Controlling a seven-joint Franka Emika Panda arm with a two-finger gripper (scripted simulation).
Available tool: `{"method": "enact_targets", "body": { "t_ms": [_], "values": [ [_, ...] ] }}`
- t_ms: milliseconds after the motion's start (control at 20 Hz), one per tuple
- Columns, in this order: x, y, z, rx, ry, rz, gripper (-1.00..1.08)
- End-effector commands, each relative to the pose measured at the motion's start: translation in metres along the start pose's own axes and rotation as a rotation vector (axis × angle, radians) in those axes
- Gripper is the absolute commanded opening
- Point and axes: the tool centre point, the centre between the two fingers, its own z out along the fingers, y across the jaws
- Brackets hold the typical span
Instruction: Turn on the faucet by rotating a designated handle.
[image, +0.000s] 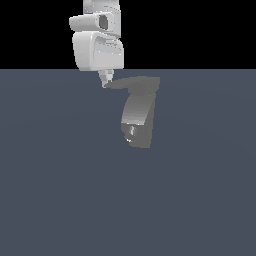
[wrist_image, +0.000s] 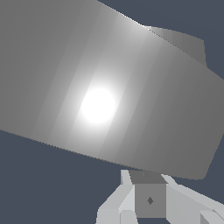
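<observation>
The tool (image: 106, 81) (fingers look pressed together, gripping nothing) sits at the pointed tip of the handle (image: 135, 83), atop the faucet (image: 137, 117). The handle is probably stiff, smooth metal; pushing near that tip should give the most leverage.

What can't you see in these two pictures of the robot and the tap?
- Gripper: in the exterior view it is too small to tell whether it is open or shut.
- Handle: in the exterior view its pointed tip meets the gripper, but actual contact cannot be made out.
- Robot arm: the exterior view's top edge cuts it off.
- Faucet: it covers much of the wrist view, hiding whatever lies behind it.
</observation>
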Motion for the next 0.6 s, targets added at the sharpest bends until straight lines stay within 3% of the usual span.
{"method": "enact_targets", "body": {
  "t_ms": [0,550],
  "values": [
    [0.007,0.007,0.0,-0.002,0.002,0.003,-1.0],
    [0.026,0.032,0.0,-0.003,0.002,0.008,-1.0]
  ]
}}
